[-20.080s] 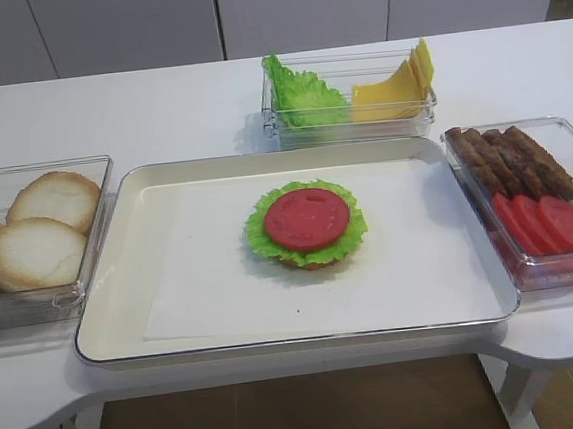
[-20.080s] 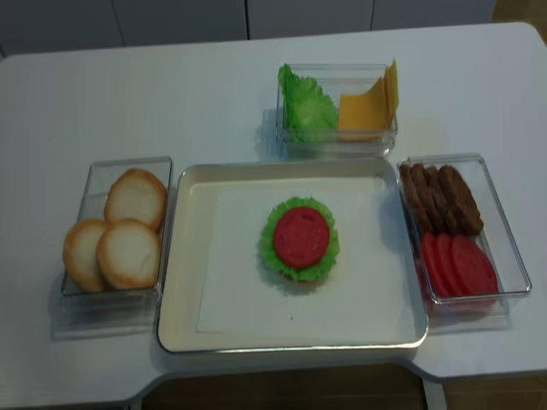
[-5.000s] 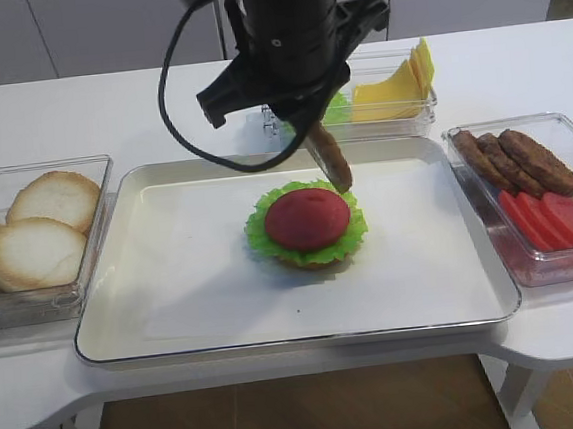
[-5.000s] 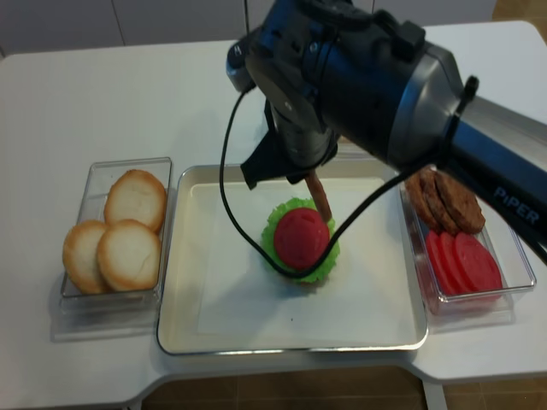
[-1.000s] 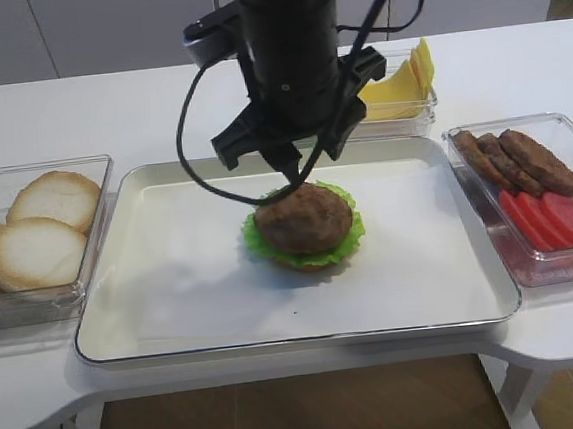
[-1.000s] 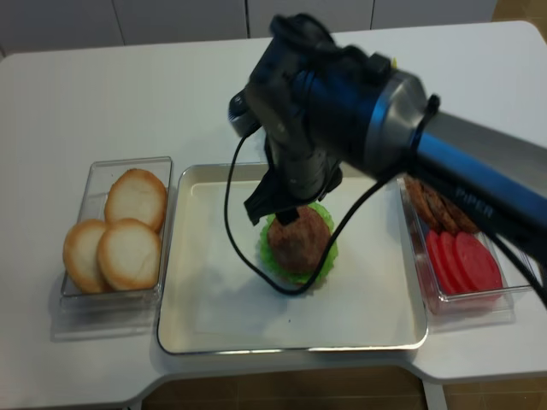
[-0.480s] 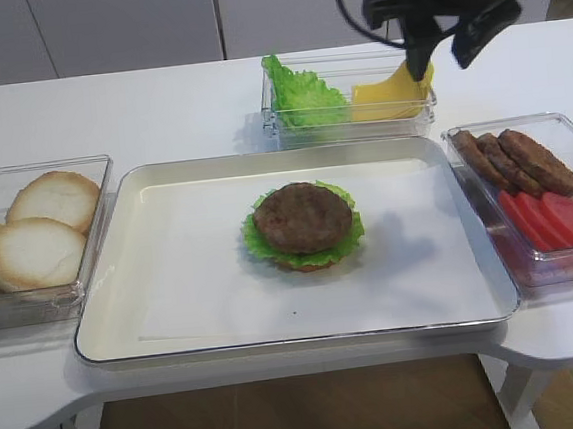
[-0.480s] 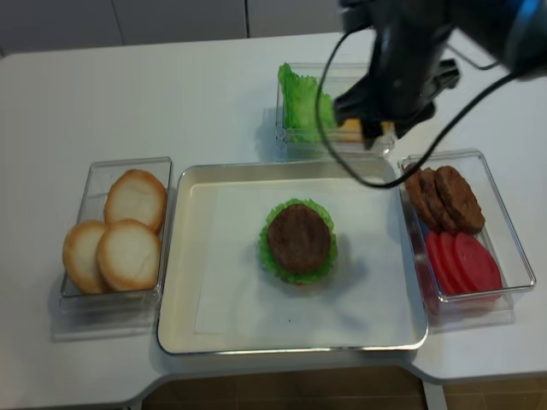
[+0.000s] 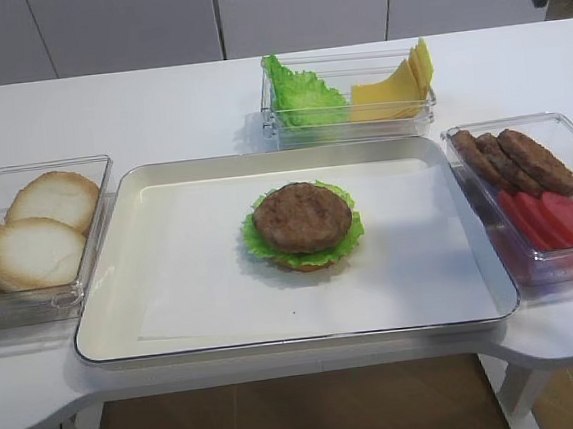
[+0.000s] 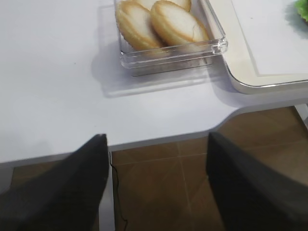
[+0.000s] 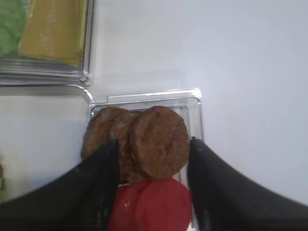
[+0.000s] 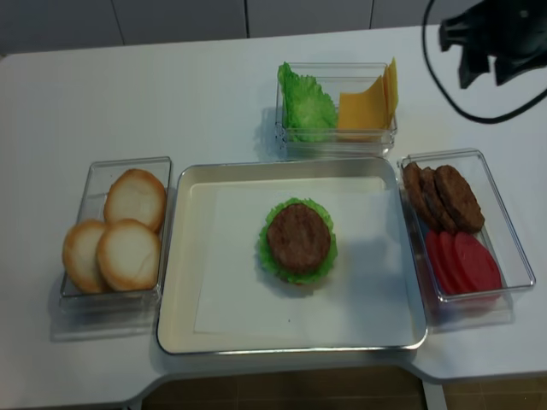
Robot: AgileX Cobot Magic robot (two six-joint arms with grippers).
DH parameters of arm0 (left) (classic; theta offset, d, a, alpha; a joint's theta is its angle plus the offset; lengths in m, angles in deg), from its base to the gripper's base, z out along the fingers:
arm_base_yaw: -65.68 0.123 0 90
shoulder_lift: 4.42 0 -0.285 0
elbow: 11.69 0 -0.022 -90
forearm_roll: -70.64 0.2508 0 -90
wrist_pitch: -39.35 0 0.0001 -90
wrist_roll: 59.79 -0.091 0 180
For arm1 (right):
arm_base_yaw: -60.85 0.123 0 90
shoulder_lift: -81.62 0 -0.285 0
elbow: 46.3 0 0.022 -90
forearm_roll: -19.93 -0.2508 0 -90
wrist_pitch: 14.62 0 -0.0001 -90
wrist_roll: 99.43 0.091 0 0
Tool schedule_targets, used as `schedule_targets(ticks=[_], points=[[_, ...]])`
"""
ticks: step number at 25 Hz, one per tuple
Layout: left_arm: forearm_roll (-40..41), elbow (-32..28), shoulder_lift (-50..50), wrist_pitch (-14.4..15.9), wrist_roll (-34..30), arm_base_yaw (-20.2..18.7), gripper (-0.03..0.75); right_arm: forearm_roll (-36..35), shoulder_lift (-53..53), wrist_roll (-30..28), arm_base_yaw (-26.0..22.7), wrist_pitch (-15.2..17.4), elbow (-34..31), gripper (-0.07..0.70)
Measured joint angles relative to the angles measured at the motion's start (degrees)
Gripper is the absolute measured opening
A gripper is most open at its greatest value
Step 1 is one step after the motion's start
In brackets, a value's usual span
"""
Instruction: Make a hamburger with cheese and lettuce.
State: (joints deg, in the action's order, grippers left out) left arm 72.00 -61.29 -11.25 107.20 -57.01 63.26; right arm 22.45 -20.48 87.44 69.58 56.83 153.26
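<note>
Fingers of the right pincer (image 11: 151,185) fill the bottom of our right wrist view. They stand wide apart and hold nothing. Between them we look down on the brown patties (image 11: 144,144) and the red slices (image 11: 151,207) in a clear box (image 11: 195,103). In the realsense high view this pincer (image 12: 491,38) is a dark shape at the upper right of the frame.

Our left pincer (image 10: 154,185) shows at the bottom of the left wrist view. Its fingers stand apart and hold nothing. Above them sits a clear box of pale buns (image 10: 163,21).

We see the hamburger (image 9: 302,223) in the middle of the white tray (image 9: 106,336), well apart from both pincers. It is a low round stack with a brown patty on top and a frilly green rim.

At the top middle of the high view, another clear box (image 9: 269,126) holds the lettuce (image 9: 301,98) on its left and the cheese (image 9: 391,90), thin yellow squares, on its right.
</note>
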Motion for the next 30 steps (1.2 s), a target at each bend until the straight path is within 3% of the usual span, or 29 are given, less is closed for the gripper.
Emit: schedule_targets(ticks=[6,12,30], points=[[0.0,0.0,0.0,0.0,0.0,0.0,0.467,0.44,4.19,-0.13,-2.57,0.0,-3.05,0.33],[0.0,0.0,0.0,0.0,0.0,0.0,0.467,0.66,11.44,-0.13,-2.57,0.0,-12.4,0.328],[0.0,0.0,0.0,0.0,0.0,0.0,0.467,1.73,50.62,0.42,-2.57,0.83,-40.66,0.326]])
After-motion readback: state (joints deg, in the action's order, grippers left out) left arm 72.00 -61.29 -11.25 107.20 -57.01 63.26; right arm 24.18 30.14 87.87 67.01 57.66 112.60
